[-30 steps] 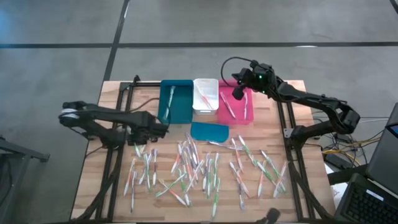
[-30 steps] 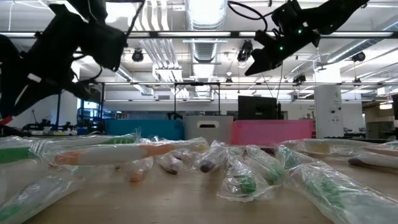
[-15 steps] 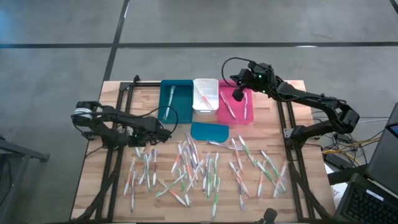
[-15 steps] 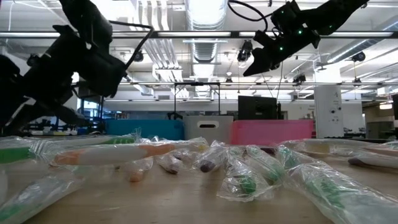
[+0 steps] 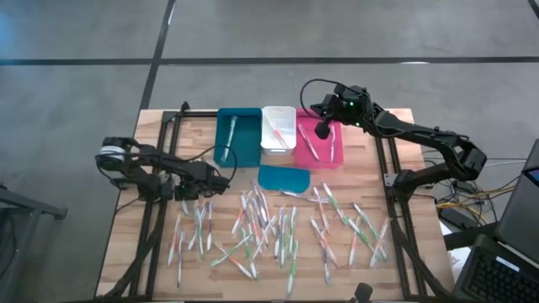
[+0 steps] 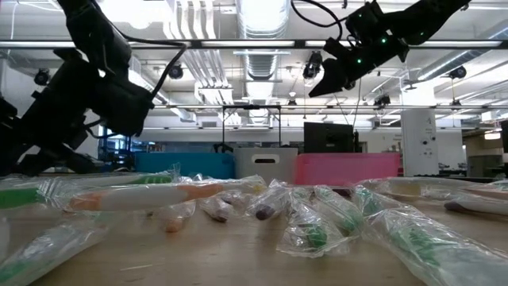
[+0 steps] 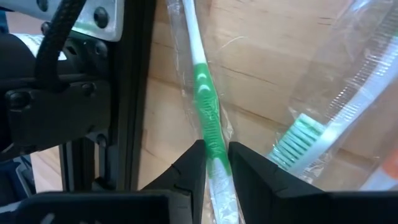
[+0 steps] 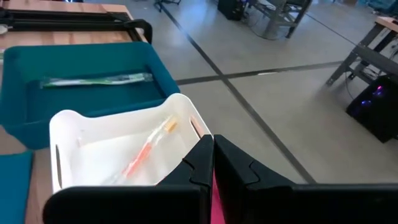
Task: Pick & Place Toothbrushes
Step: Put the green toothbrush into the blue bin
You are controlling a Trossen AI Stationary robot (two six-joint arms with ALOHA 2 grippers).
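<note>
Many wrapped toothbrushes [image 5: 269,227] lie scattered on the near half of the wooden table. At the far side a teal bin [image 5: 238,135], a white bin [image 5: 278,128] and a pink bin [image 5: 320,145] each hold one or two. My left gripper [image 5: 183,196] hangs low over the pile's left end, near the teal bin's near corner, part open around a green-and-white toothbrush [image 7: 205,106]. My right gripper [image 5: 322,128] hovers shut and empty above the far edge of the pink bin; in its wrist view it [image 8: 212,146] looks over the white bin [image 8: 124,143]. My left gripper has the green grip part of the toothbrush's handle [image 7: 215,142] between its two part-open fingers, not yet pinched, in the clear wrapper. The fingers come steeply from above and lie across the handle. The white shaft [image 7: 189,31] runs on past the fingertips beside the black rail; whether it rests on the wood cannot be told.
A flat teal lid [image 5: 283,178] lies between the bins and the pile. Black frame rails [image 5: 153,210] run along the table's left and right sides; one rail [image 7: 124,93] stands right beside my left gripper. Another wrapped toothbrush with green bristles [image 7: 298,140] lies close by.
My left arm has folded back and its gripper has come down toward the table at the pile's left end, keeping the same finger gap. My right gripper has stayed above the pink bin.
</note>
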